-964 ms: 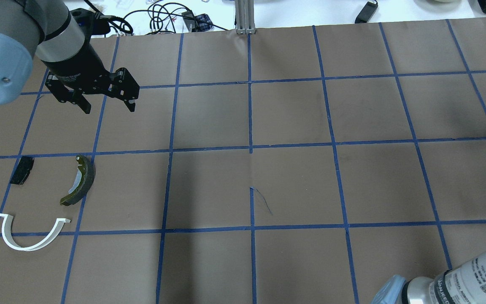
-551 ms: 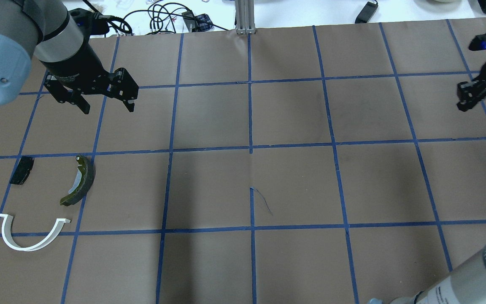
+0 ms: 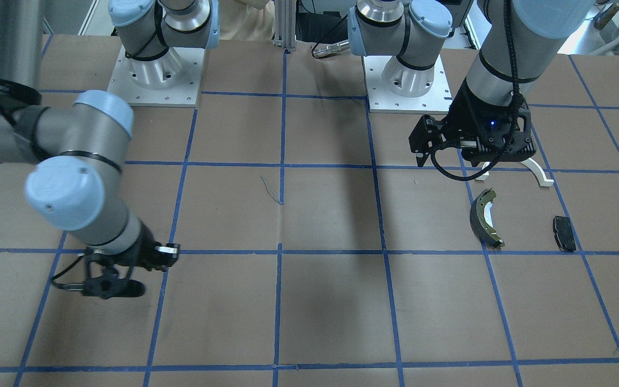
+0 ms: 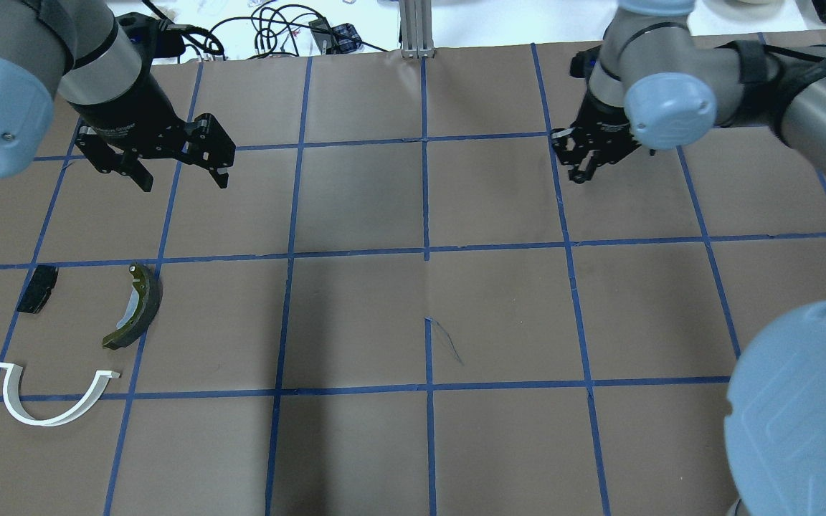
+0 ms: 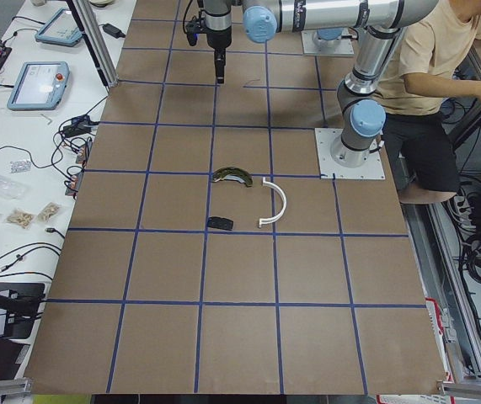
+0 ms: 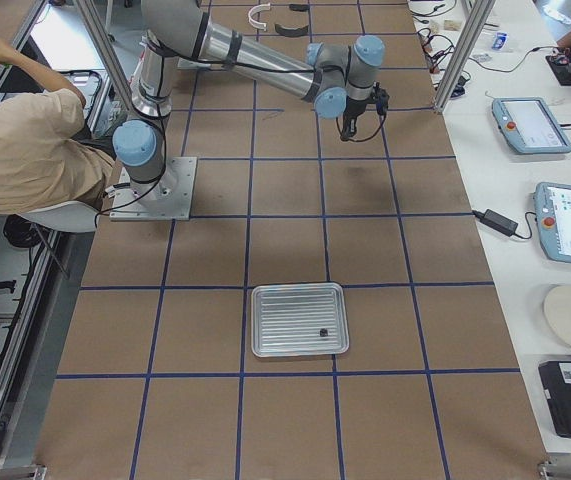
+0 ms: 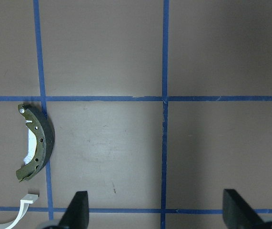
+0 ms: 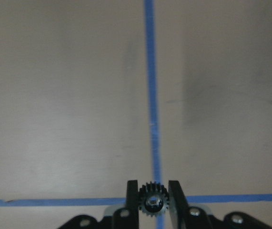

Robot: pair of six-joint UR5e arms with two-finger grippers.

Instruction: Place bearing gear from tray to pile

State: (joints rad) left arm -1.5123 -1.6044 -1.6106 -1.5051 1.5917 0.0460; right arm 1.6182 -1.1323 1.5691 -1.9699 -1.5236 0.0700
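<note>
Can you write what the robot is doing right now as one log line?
right fingers: shut on gear | left fingers: open, empty | pile: three parts, gear not there yet

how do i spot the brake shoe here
On the brown gridded table, three parts lie near the left gripper. The brake shoe is the one nearest the table's middle, an olive-green crescent, unlike the white arch and black pad.
</note>
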